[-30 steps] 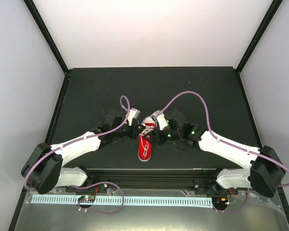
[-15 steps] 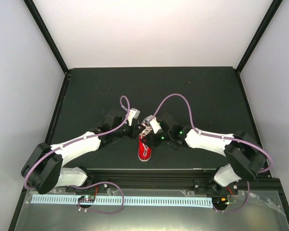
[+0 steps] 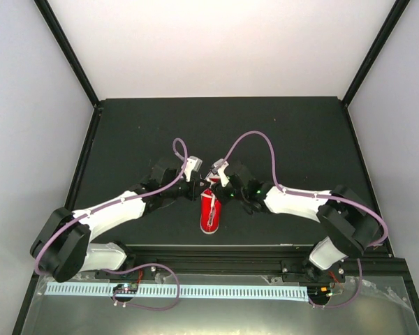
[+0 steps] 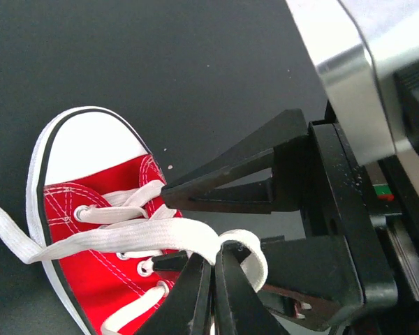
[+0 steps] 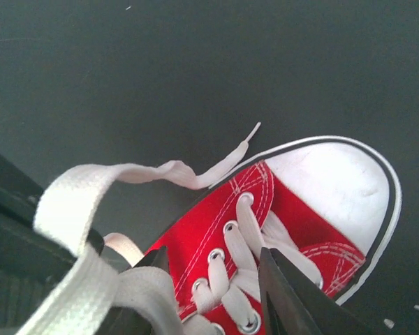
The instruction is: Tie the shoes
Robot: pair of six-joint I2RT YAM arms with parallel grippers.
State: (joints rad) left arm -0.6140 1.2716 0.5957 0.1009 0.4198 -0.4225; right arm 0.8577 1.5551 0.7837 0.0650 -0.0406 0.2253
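Note:
A small red sneaker (image 3: pixel 209 215) with a white toe cap lies on the black table between both arms, toe away from the arm bases. My left gripper (image 4: pixel 215 252) is shut on a folded loop of white lace (image 4: pixel 126 237) over the eyelets. My right gripper (image 5: pixel 213 255) faces it from the other side and hangs open just above the laced tongue (image 5: pixel 265 237), one finger on each side. A broad lace strand (image 5: pixel 91 188) drapes over its left finger (image 5: pixel 150 279). The lace's free end (image 5: pixel 248 136) trails on the table. In the top view the left gripper (image 3: pixel 197 191) and right gripper (image 3: pixel 216 192) nearly meet above the shoe.
The black table (image 3: pixel 126 139) is ringed by white walls and a black frame. A metal rail (image 3: pixel 216 250) runs along the near edge by the arm bases. Purple cables (image 3: pixel 255 139) arch above both wrists.
My right arm has swung left toward the shoe, its elbow folding in, and its jaws have narrowed. The left gripper has stayed shut on the lace loop.

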